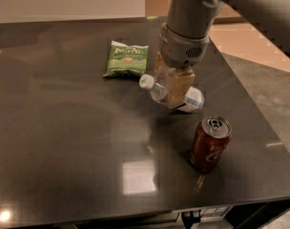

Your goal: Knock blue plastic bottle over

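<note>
the gripper (170, 90) sits low over the table (64, 142), right against the bottle (193, 99). the bottle leans hard, with its white cap up to the left and its base down to the right. it looks nearly over but, by my judgement, not yet resting flat on its side. whether the claw is wide, narrow or clamped on the bottle i cannot tell. to finish well, the push should carry on toward the cap side, low and gentle, so the bottle tips onto the bare dark surface rather than skidding. if the claw does hold it, it should let go first, or the bottle will only hang tilted. the can (210, 143) stands near, front right, and the bag (126, 58) lies just behind left, so the sweep should stay short. a round bottle may roll, so lift straight up afterwards.
</note>
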### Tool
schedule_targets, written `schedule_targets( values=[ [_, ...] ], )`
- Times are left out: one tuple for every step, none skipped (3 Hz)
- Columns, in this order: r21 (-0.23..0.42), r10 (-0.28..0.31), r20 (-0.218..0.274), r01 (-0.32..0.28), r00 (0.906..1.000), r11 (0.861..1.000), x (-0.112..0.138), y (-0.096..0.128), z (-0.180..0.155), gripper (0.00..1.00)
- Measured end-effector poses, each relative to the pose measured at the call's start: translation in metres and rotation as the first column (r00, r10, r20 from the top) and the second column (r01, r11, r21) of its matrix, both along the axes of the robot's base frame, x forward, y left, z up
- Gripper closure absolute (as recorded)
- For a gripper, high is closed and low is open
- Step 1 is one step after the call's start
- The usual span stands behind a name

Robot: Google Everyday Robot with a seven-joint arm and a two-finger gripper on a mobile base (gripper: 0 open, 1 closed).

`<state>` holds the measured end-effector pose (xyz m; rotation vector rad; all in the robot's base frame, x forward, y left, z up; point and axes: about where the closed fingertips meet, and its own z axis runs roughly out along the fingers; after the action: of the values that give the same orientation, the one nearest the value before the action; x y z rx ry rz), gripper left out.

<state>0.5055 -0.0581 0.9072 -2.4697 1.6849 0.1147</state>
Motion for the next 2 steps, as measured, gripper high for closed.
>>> schedule_targets(
  values=[
    [-0.003, 0.031, -0.026, -0.032, 0.9992, 0.999, -0.010, 0.007, -0.011, 0.00],
    [0.010, 0.036, -0.047, -0.036, 0.9982, 0.999, -0.016, 0.014, -0.023, 0.00]
  ],
)
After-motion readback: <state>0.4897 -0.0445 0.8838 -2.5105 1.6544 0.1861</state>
